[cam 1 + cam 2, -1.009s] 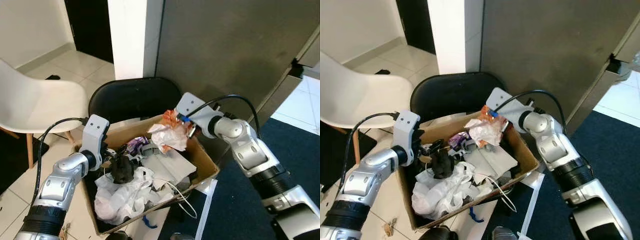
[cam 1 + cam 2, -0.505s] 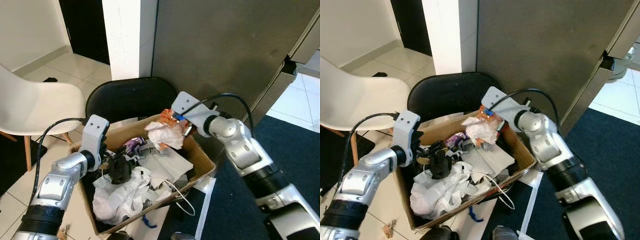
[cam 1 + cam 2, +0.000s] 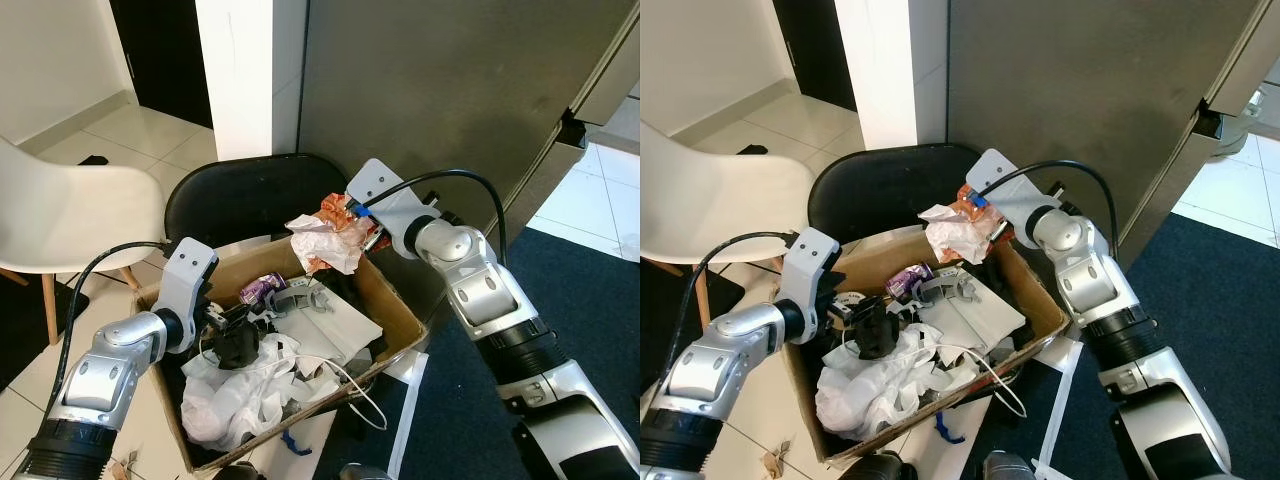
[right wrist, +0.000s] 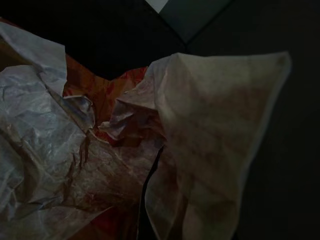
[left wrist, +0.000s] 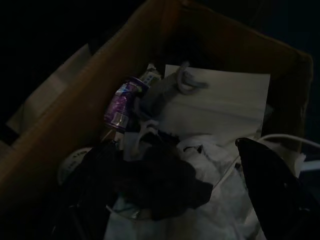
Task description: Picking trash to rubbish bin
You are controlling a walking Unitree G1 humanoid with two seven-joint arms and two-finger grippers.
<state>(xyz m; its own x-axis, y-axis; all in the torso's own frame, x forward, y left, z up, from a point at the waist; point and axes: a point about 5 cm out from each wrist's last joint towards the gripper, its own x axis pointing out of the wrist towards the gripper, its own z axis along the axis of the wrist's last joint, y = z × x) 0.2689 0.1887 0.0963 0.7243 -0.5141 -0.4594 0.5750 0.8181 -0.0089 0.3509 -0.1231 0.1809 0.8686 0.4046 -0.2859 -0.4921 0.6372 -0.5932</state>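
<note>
Since a second ago, lifted higher: the crumpled wrapper (image 3: 325, 238), white paper with an orange-red printed patch, now hanging above the far rim of the cardboard box (image 3: 398, 315) and partly over the black chair seat (image 3: 240, 200) behind it, where earlier it hung lower over the box contents. Camera also shifted slightly, so the whole scene sits a little differently.

Right claw (image 3: 368, 222) pinched on the wrapper at its orange edge, fingers pressed into the paper; in the right wrist view, creased paper (image 4: 100, 160) bunched right against the camera.

Left claw (image 3: 872, 322) low inside the far left part of the box, beside a dark crumpled lump (image 3: 240, 346) resting on white tissue and plastic (image 3: 245, 395); fingers spread apart. Two black fingers (image 5: 270, 185) visible, one on each side of the left wrist view, over the litter.

Also in the box: a purple can (image 5: 121, 102), a flat white sheet (image 3: 340, 325), a loose white cord (image 3: 360, 385). White chair (image 3: 70, 210) to the left on the tiled floor (image 3: 150, 135); dark blue carpet (image 3: 590, 300) on the right.
</note>
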